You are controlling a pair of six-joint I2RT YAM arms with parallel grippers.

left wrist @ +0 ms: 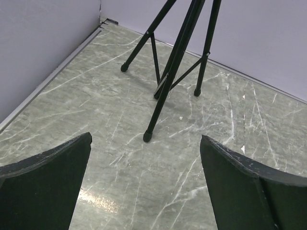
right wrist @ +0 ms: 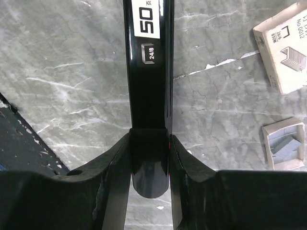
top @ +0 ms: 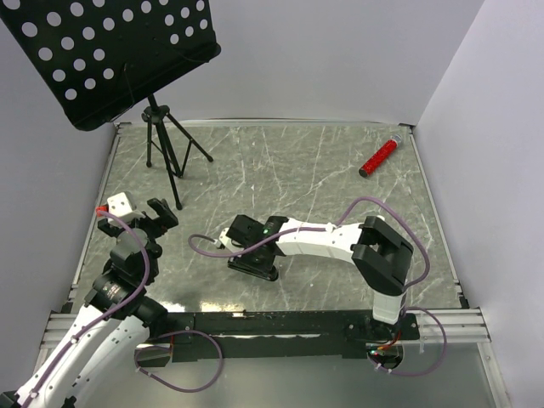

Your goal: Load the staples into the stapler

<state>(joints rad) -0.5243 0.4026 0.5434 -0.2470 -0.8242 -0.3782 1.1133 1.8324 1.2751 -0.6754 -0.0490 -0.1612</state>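
The black stapler [right wrist: 148, 72] lies on the marble table, with a white "50" and "24/8" label on top. My right gripper [right wrist: 149, 139] is shut on its rounded near end, one finger on each side. The cream staples box [right wrist: 283, 52] lies to the stapler's right, and the small grey tray piece [right wrist: 285, 143] lies just below the box. In the top view the right gripper [top: 251, 253] points down onto the stapler [top: 255, 268], and the arm hides the staples. My left gripper [top: 136, 217] is open and empty at the table's left; its wrist view [left wrist: 146, 139] shows only bare table between the fingers.
A music stand's tripod [top: 161, 144] stands at the back left, and its feet show ahead of the left gripper [left wrist: 168, 76]. A red cylinder [top: 380, 156] lies at the back right. The small white part [top: 121, 203] with a red bit is the left gripper's own camera mount.
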